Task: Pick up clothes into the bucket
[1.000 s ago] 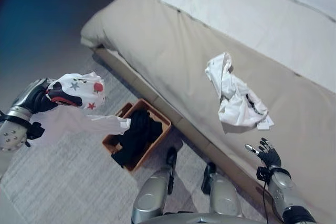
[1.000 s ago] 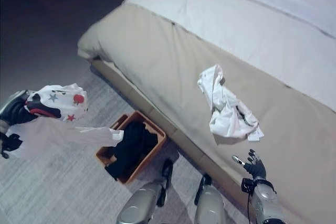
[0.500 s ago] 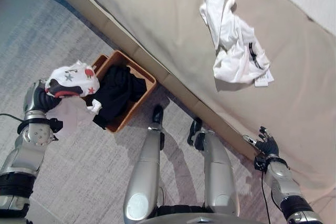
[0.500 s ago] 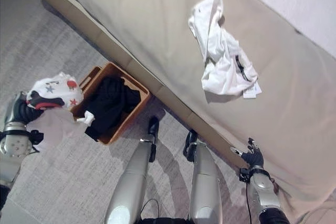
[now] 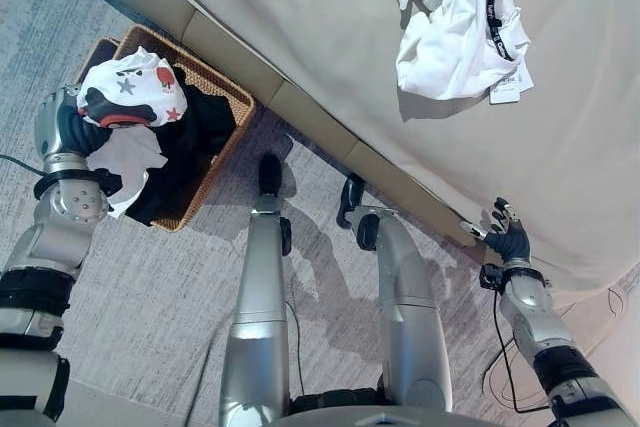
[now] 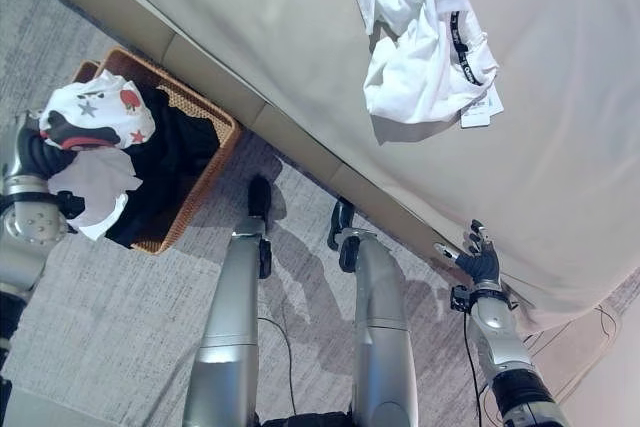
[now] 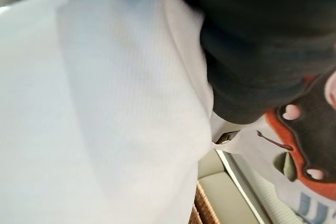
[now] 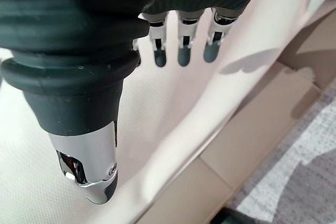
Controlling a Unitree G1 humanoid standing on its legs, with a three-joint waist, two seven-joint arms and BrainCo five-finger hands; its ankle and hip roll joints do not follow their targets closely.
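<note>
A grey carpeted floor (image 5: 150, 307) runs beside a bed (image 5: 330, 37) whose beige cover hangs down over a tan base. A woven basket (image 5: 215, 97) stands on the carpet just beside the bed's base, at the robot's left, with dark clothing (image 5: 195, 142) heaped inside and spilling over its near rim. On the bed cover, well apart from the basket, lies a crumpled white garment (image 5: 450, 22) with a black printed band and a small tag at its lower edge. The left hand (image 5: 70, 127) is raised over the near end of the basket, its dark ribbed cover showing under a white cloth with red and grey stars (image 5: 130, 87) draped across it; a plain white part of the same cloth hangs below the wrist, against the dark clothing. In the left wrist view white fabric and the cloth's red-and-black print cover the hand, so whether its fingers are curled round the cloth cannot be told. The right hand (image 6: 478, 259) is held low at the robot's right, at the edge of the bed where the cover hangs down, its fingers (image 8: 184, 43) straight and slightly spread, holding nothing.
</note>
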